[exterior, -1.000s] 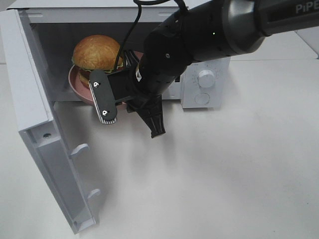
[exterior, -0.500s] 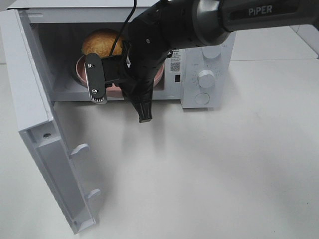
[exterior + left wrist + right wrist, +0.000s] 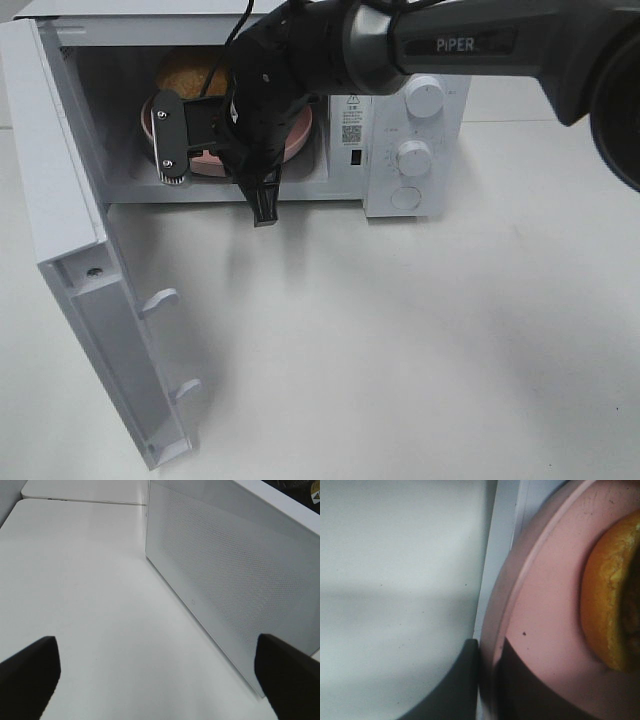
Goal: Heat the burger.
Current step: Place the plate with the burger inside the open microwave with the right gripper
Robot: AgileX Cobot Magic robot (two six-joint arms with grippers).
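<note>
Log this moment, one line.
right claw: shut on plate | burger: on plate, inside microwave | door: open | left claw: open

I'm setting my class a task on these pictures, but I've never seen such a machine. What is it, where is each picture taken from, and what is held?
It is a robot with two arms, each ending in a claw. The wide picture comes from a camera mounted high, looking down on a white table and a microwave with its door open. The other two come from cameras on the wrists. The right claw is shut on the rim of a pink plate carrying the burger, inside the microwave. The left claw is open and empty, near the door.
</note>
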